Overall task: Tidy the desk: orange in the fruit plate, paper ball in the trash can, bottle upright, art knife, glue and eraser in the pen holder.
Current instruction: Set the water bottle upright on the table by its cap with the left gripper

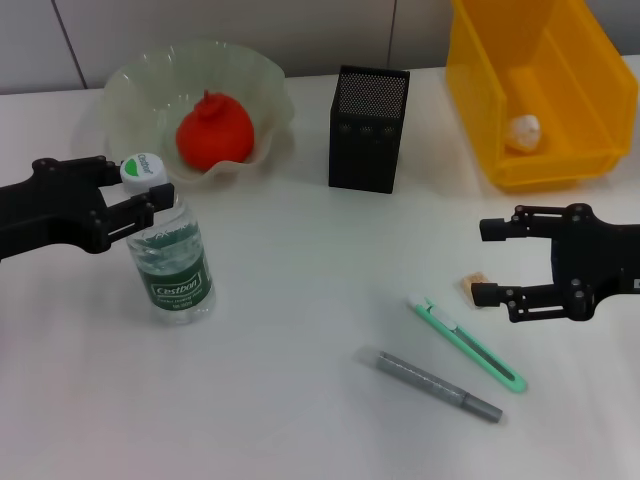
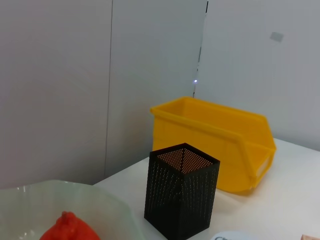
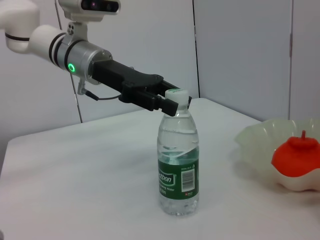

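Observation:
The clear bottle [image 1: 172,262] stands upright at the left, also in the right wrist view [image 3: 178,160]. My left gripper [image 1: 142,188] is shut on its neck just under the white cap [image 1: 143,170]; the right wrist view shows this too [image 3: 169,101]. The orange [image 1: 213,132] lies in the fruit plate [image 1: 130,85]. The paper ball [image 1: 523,130] lies in the yellow bin [image 1: 590,70]. The green art knife [image 1: 466,342] and the grey glue stick [image 1: 438,385] lie at the front right. The small tan eraser [image 1: 473,284] lies beside my open, empty right gripper [image 1: 486,261].
The black mesh pen holder [image 1: 368,125] stands at the back middle, between the plate and the bin; it also shows in the left wrist view [image 2: 181,197] with the bin [image 2: 215,140] behind it.

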